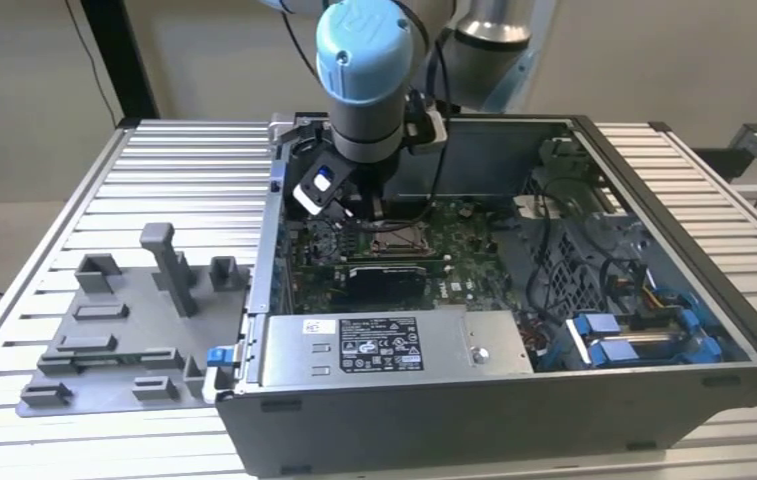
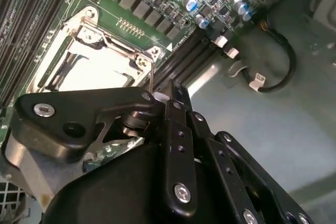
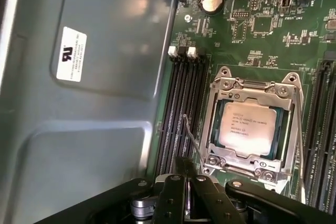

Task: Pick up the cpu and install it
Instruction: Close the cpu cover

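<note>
Bright even light throws glare on the cpu and a sheen on the case panel

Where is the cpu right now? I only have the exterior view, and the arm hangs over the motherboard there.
Observer: In the first wrist view the cpu lies flat inside the socket frame, pale top up.
Operator: Is the tool on it?
Observer: No. The tool is near one corner of the frame, over the memory slots, apart from the cpu.
Operator: Anything between the tool and the frame?
Observer: In the second wrist view a thin wire lever rises by the frame's corner, close to the tool's tip.
</note>
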You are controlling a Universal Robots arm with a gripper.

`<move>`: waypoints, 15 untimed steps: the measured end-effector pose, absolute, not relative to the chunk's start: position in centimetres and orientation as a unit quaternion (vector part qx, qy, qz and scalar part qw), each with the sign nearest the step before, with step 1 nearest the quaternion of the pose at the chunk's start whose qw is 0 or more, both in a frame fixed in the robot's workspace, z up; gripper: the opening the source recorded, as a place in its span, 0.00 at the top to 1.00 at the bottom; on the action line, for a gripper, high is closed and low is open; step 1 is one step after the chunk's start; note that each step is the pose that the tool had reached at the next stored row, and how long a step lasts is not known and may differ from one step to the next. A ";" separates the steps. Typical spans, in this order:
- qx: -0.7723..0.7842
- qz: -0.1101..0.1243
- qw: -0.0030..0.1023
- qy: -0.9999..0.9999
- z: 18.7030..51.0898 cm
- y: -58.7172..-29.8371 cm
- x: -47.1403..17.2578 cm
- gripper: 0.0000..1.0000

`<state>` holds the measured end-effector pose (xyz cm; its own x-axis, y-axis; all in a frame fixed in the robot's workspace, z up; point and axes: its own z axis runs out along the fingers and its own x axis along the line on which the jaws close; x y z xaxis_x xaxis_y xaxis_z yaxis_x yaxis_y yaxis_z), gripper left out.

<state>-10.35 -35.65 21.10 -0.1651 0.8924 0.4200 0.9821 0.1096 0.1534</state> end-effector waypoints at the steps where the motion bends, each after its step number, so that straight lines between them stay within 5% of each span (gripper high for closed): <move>1: -0.636 -0.201 0.112 -0.736 20.9 -35.6 -10.4 1.00; 15: -0.636 -0.202 0.113 -0.736 19.7 -35.6 -9.4 1.00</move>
<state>-9.37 -35.59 19.73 -0.1652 0.8906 0.4237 0.9821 0.1090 0.1537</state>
